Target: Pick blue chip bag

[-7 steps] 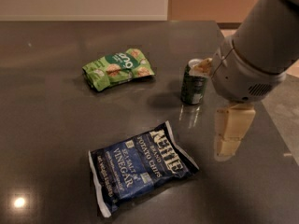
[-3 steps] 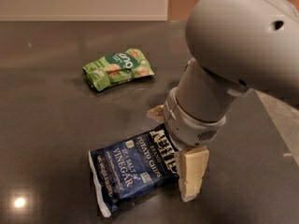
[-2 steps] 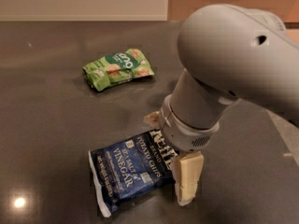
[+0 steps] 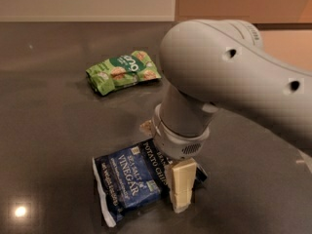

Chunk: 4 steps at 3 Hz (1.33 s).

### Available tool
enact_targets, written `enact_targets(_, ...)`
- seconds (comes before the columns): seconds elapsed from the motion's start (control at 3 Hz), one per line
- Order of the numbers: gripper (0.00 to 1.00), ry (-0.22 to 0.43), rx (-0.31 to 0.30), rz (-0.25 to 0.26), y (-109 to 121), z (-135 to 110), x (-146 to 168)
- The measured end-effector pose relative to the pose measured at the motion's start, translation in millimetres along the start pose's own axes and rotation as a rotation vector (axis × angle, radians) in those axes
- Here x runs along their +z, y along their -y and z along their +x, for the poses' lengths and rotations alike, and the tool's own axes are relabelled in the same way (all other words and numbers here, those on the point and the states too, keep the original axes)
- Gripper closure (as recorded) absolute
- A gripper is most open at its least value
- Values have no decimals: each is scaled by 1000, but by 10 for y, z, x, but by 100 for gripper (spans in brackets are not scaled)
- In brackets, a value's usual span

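Treat the blue chip bag (image 4: 129, 184), flat on the dark table (image 4: 48, 130) with the gripper (image 4: 181, 199) poised at its right end (spread or pinching, cannot tell), as likely light, crinkly, slippery and easily crushed, and pinch gently at a raised fold or white sealed edge.

table (image 4: 48, 130): dark and shiny | lying on it: blue chip bag (image 4: 129, 184) flat near the front, green snack bag (image 4: 122, 72) further back, well apart | gripper (image 4: 170, 179): down at blue bag's right end, fingers apart
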<state>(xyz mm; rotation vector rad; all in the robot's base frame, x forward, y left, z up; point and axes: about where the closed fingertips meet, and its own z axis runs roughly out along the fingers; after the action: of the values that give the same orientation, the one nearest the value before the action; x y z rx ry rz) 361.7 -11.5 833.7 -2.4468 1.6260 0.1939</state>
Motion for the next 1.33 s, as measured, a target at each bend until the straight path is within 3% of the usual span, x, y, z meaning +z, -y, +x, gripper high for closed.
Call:
enact_targets(0.33, 17, -8, 9, -16, 52, -2, 15)
enact_targets(1.33, 87, 36, 19, -21, 106, 10, -258)
